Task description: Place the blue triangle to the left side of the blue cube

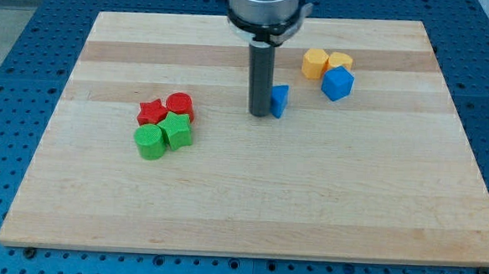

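The blue triangle (pixel 280 99) lies on the wooden board (pixel 249 204) near the top middle. The blue cube (pixel 337 83) sits to its upper right, with a gap between them. My tip (pixel 259 113) rests on the board right beside the triangle's left edge, touching or nearly touching it.
Two yellow blocks (pixel 315 63) (pixel 340 61) sit just above and left of the blue cube, touching it. At the view's left a cluster holds a red star (pixel 152 111), a red cylinder (pixel 181 106), a green cylinder (pixel 150 141) and a green star (pixel 177 131).
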Controlling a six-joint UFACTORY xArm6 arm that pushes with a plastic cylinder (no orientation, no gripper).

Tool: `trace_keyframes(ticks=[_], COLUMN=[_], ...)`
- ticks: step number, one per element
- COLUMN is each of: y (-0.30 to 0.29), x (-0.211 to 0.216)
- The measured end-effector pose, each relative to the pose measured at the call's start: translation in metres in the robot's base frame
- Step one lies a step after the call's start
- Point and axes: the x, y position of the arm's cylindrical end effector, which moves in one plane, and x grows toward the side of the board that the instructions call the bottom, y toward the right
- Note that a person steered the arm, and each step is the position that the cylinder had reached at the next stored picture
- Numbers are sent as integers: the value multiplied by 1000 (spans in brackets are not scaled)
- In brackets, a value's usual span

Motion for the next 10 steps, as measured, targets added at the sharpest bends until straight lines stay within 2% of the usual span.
trace_keyframes(ticks=[3, 8, 10], y=[28, 26, 27], x=[-1, -40, -42])
